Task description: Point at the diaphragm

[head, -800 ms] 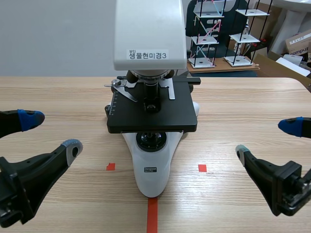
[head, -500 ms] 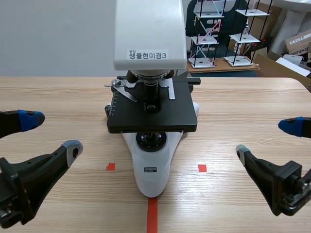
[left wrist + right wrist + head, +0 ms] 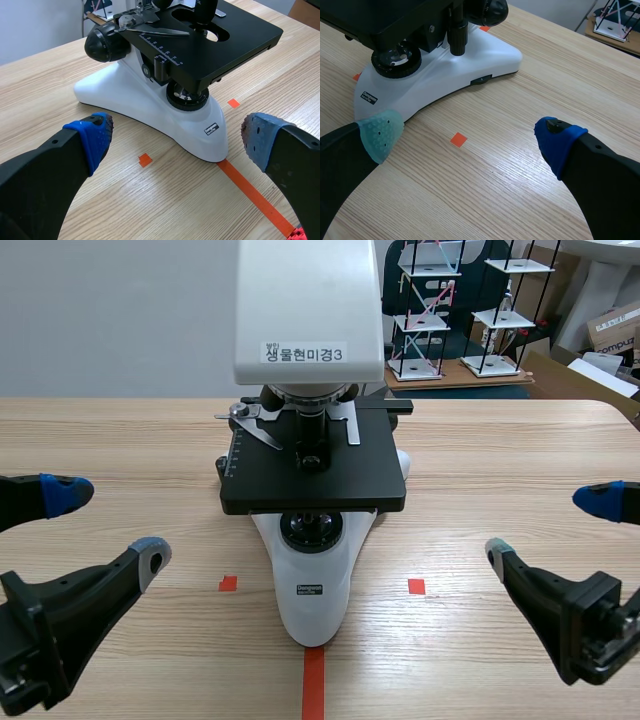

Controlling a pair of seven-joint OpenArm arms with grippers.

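A white microscope (image 3: pixel 312 585) with a black stage (image 3: pixel 314 475) stands mid-table. Under the stage, a round black lamp housing (image 3: pixel 312 530) sits on the base, also seen in the left wrist view (image 3: pixel 187 96) and the right wrist view (image 3: pixel 396 60). The diaphragm under the stage is mostly in shadow. My left gripper (image 3: pixel 108 522) is open, left of the base and apart from it. In its own view the left gripper (image 3: pixel 177 137) faces the base front. My right gripper (image 3: pixel 548 527) is open at the right, well clear; in its own view the right gripper (image 3: pixel 468 136) holds nothing.
Small orange tape squares (image 3: pixel 228 583) (image 3: pixel 416 586) flank the base, and a tape line (image 3: pixel 313 683) runs to the front edge. The focus knob (image 3: pixel 491 10) juts from the microscope's side. Wire-frame models (image 3: pixel 430 310) stand behind the table.
My left gripper has sunk slightly toward the table's near edge. The right gripper and the microscope have not moved.
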